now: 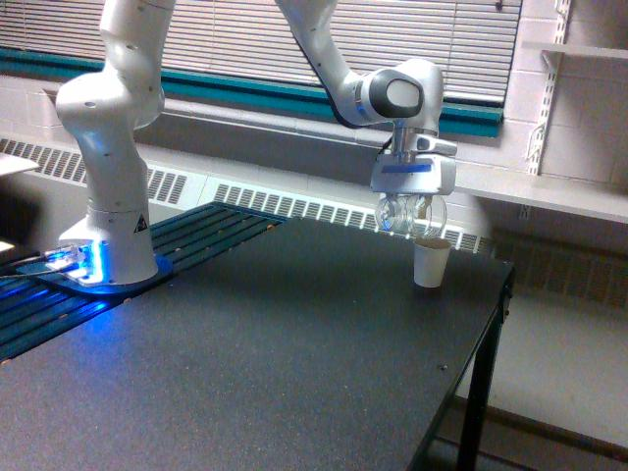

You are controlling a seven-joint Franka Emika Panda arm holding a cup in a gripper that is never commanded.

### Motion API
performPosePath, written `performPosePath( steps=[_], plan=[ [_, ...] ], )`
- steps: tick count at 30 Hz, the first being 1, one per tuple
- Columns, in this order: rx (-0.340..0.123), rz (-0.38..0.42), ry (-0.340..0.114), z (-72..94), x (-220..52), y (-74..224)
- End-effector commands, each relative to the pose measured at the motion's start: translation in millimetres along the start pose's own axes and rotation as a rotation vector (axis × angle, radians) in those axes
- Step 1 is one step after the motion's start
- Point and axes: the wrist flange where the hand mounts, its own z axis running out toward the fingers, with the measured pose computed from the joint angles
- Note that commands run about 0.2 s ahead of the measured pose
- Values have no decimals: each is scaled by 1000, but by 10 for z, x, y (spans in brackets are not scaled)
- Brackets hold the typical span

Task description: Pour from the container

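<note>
- Gripper [412,208] clamped on clear cup [410,216], held in air.
- White paper cup [430,262] just below gripper, slightly toward exterior view's right, on black table [245,343].

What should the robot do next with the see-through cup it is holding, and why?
Probably turn the small clear plastic cup back upright. The gripper holds it just above and slightly left of the white paper cup on the dark table, and its contents have already fallen inside.
</note>
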Motion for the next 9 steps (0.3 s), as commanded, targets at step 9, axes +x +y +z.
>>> performPosePath(
  steps=[9],
  plan=[
    [53, 36, 59, -176, -81, 214]
  ],
)
